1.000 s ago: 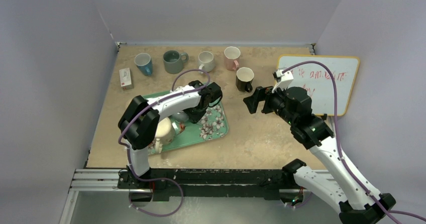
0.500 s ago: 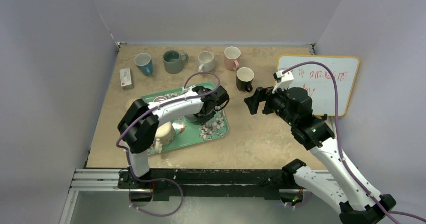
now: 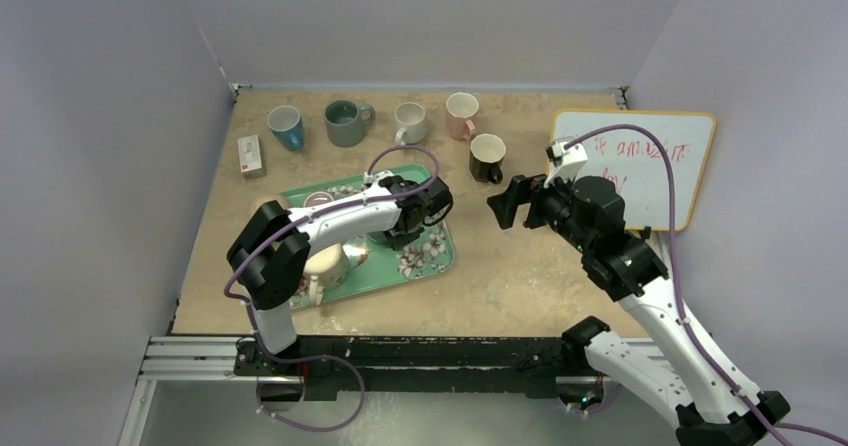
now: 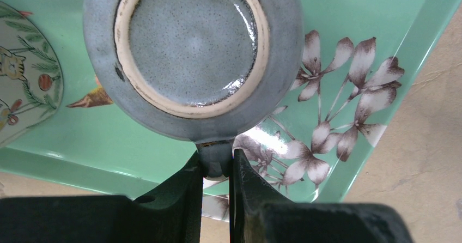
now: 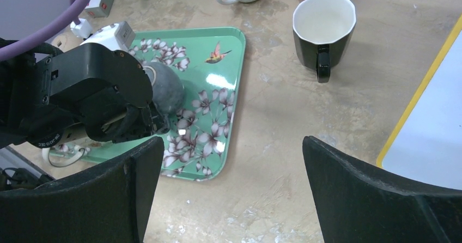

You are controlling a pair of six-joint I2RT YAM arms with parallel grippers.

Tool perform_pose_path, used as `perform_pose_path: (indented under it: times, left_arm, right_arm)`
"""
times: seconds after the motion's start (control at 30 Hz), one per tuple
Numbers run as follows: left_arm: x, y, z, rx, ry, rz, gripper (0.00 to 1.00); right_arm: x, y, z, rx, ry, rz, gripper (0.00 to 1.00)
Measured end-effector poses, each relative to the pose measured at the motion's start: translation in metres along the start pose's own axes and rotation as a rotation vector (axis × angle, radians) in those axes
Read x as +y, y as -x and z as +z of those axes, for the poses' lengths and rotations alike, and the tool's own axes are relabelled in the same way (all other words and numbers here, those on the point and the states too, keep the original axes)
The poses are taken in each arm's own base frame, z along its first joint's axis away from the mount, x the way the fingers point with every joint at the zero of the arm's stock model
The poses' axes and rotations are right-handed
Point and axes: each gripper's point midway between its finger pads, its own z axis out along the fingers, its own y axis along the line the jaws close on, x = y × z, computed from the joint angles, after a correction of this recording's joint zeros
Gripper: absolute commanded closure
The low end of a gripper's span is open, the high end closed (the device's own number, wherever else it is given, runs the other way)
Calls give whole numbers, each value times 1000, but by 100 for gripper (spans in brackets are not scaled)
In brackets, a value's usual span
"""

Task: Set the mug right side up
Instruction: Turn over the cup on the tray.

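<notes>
Beige worktop [image 3: 520, 276] is carrying a green floral tray [image 4: 376, 30], and the grey mug [image 4: 193, 52] is sitting over it mouth-down, glazed base facing up. Whether it is touching the tray or just above it, can't tell. Left jaws are pinching nearly shut on the mug's handle [image 4: 216, 161], likely because the handle is giving leverage for rolling the mug over. Flip not done yet. Right jaws are hanging wide apart, gripping nothing, hovering over bare worktop near the black mug [image 5: 322, 28], probably parked out of the left arm's way.
</notes>
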Motion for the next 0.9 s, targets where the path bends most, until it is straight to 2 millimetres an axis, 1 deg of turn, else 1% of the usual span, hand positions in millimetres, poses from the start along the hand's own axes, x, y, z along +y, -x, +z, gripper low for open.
perform_pose_path:
  times: [0.2,0.3,0.6,0.9]
  left_arm:
    - [10,7,2,-42,31,41,64]
    - [14,10,2,-59,45,52,62]
    - [17,16,3,-90,56,54,68]
    - [17,17,3,-98,59,40,80]
  right_arm:
    - [1,2,-3,-10,3,0,1]
    - [1,2,-3,-12,4,0,1]
    - [0,1,-4,-11,4,0,1]
    - [1,2,-6,-16,5,0,1]
